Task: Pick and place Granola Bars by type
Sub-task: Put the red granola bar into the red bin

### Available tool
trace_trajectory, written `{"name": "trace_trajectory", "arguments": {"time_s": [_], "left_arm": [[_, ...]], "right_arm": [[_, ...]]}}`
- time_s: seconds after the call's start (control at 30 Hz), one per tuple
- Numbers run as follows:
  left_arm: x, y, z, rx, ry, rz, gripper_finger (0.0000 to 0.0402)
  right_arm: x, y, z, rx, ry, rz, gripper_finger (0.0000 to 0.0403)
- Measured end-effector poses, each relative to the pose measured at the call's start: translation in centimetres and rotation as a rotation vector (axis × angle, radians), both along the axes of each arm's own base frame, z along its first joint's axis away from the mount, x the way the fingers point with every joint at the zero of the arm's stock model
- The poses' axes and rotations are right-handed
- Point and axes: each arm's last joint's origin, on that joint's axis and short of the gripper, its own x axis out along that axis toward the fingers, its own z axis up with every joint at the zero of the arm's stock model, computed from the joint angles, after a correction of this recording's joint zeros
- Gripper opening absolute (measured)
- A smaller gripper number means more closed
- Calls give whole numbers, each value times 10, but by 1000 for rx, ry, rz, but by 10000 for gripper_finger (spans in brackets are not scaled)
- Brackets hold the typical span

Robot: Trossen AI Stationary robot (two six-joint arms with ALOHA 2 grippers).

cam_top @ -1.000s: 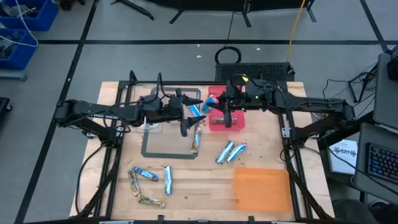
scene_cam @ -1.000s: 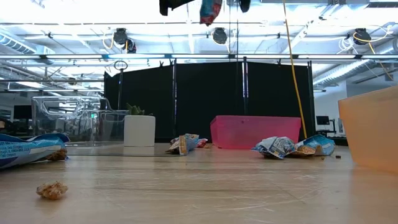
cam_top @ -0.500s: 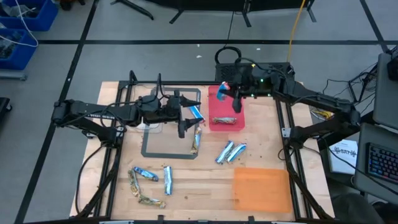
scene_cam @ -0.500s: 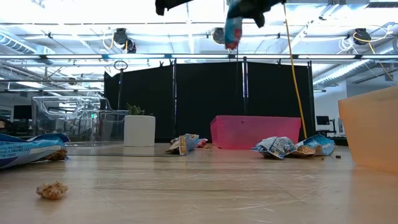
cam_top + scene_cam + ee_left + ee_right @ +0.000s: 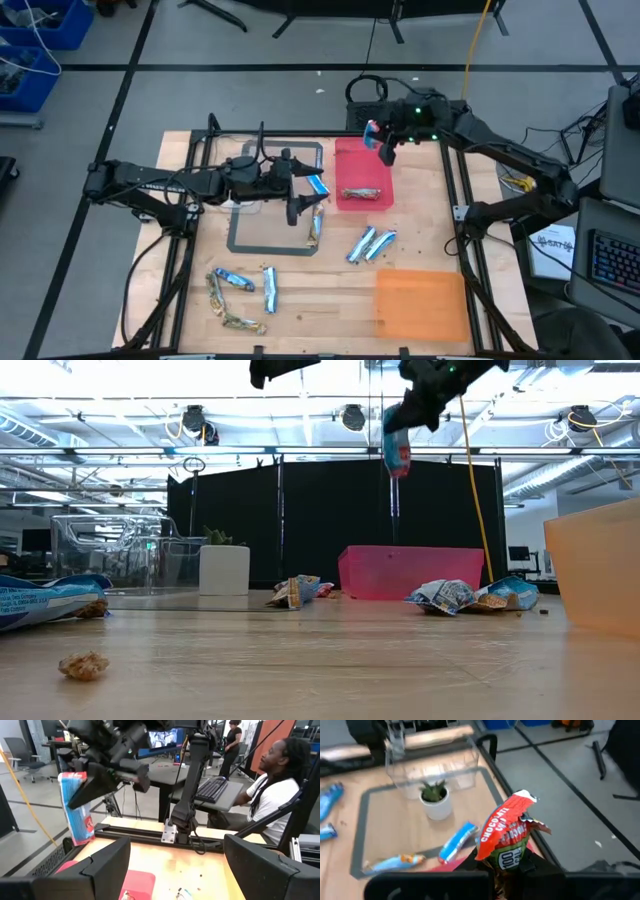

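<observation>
My right gripper (image 5: 384, 146) is up in the air over the far edge of the pink bin (image 5: 345, 172), jaws clamped on one blue-and-red bar (image 5: 396, 452) that hangs down from them. The right wrist view shows the red wrapper end sticking up between the jaws. In the low view that bar hangs high above the desk (image 5: 330, 290), over the pink bin (image 5: 410, 572).

My left gripper (image 5: 296, 190) sits over the grey-framed mat (image 5: 240, 243), just left of the pink bin, jaws wide apart and holding nothing. The left wrist view looks past its two dark fingers (image 5: 102, 870) at the right arm and the held bar (image 5: 77, 812). A person (image 5: 277, 790) sits at a keyboard beyond the desk, another stands farther back.

One brownish bar (image 5: 362, 194) lies inside the pink bin. One blue bar (image 5: 316, 185) lies beside the bin's left wall, near the left gripper. Another bar (image 5: 316, 226) lies at the mat's right edge. Two blue bars (image 5: 370, 243) lie side by side between the pink bin and the orange bin (image 5: 420, 305). At the near left of the desk there is a group: two blue bars (image 5: 248, 282) and two brownish ones (image 5: 225, 305).

A small potted plant (image 5: 435, 797) in a white pot stands on the mat, near a clear box (image 5: 432, 762).
</observation>
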Motion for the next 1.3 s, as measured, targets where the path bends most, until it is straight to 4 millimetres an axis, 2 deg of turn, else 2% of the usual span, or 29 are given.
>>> {"name": "trace_trajectory", "arguments": {"time_s": [0.43,0.73,1.03,1.3], "left_arm": [[0,0,0,-3,-1,0,324],[0,-1,-7,-45,71,-42,324],[-1,-6,-11,-89,109,-124,324],[-1,-12,-12,-130,122,-149,324]], "right_arm": [[20,-14,-45,81,244,45,6],[34,-13,-63,67,343,60,6],[52,-16,-70,65,458,75,6],[65,-18,-101,102,590,104,6]]}}
